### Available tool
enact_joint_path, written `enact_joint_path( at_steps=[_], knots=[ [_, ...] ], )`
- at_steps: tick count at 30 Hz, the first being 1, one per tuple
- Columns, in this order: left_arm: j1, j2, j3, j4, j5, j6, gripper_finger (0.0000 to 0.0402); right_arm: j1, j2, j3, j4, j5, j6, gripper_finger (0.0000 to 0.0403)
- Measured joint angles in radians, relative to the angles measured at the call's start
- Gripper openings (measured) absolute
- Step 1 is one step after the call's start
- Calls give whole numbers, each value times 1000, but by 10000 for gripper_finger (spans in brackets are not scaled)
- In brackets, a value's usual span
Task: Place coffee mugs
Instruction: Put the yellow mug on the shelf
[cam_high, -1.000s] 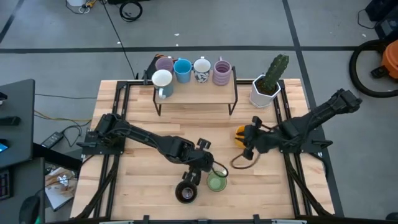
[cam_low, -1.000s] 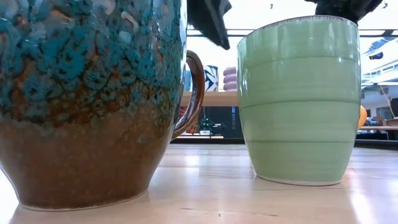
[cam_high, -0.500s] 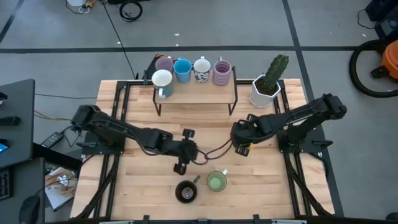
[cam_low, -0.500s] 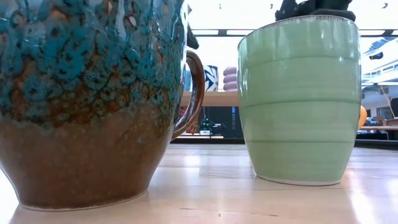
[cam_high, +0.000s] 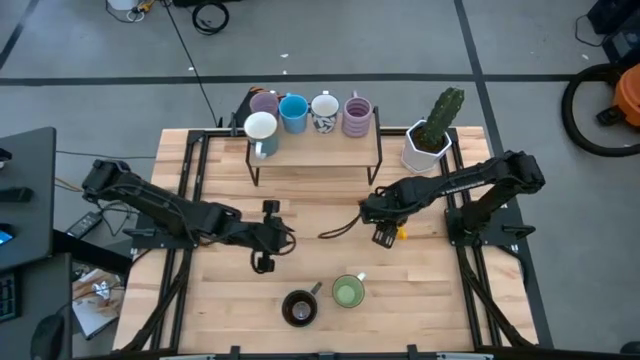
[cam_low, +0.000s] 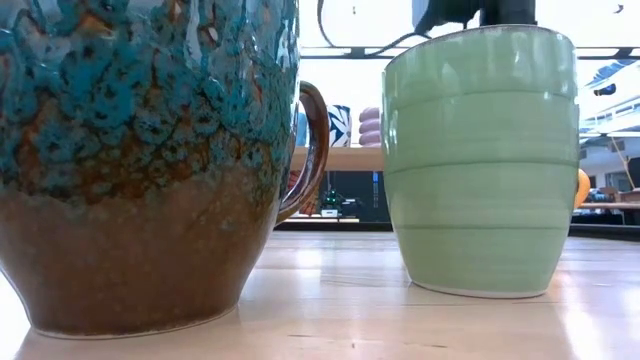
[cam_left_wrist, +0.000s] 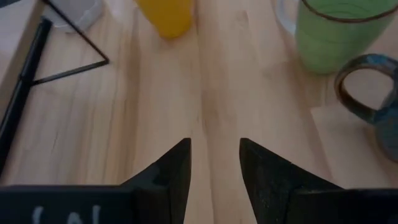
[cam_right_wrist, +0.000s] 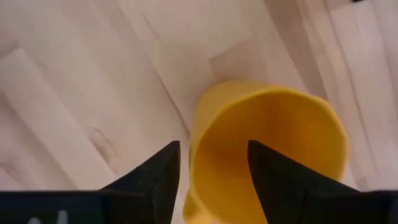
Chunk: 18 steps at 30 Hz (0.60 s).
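An orange mug (cam_right_wrist: 267, 143) stands on the table under my right gripper (cam_right_wrist: 214, 155), which is open and points down. One finger is outside the mug's wall and one over its hollow, with gaps showing on both sides. In the high view only a bit of the orange mug (cam_high: 401, 234) shows beside my right gripper (cam_high: 384, 230). A green mug (cam_high: 348, 292) and a dark brown mug (cam_high: 299, 308) stand near the front edge. Two lilac mugs (cam_high: 265, 102) (cam_high: 357, 116), a blue mug (cam_high: 293, 112) and two white mugs (cam_high: 324, 112) (cam_high: 261, 128) stand on a rack (cam_high: 315, 152). My left gripper (cam_high: 265, 240) is open and empty, left of centre.
A white faceted pot with a cactus (cam_high: 428, 145) stands at the far right, beside the rack. A dark cable (cam_high: 340, 228) loops from the right arm over the table's middle. Bare wood lies between the rack and the two front mugs.
My left gripper has drawn back from beside the green mug, toward the table's left and far edges. My right gripper has come down over the orange mug. The green and brown mugs have stayed put.
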Motion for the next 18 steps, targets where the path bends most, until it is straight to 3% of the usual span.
enact_joint_path(
  at_steps=[8, 18],
  knots=[
    [-6, -106, -143, 138, -32, -20, 142, -27, 41, -1, 21, -16, 8, 130],
    [-11, -122, -300, 396, -35, -65, 142, -35, 40, 0, 50, -52, 32, 20]
  ],
)
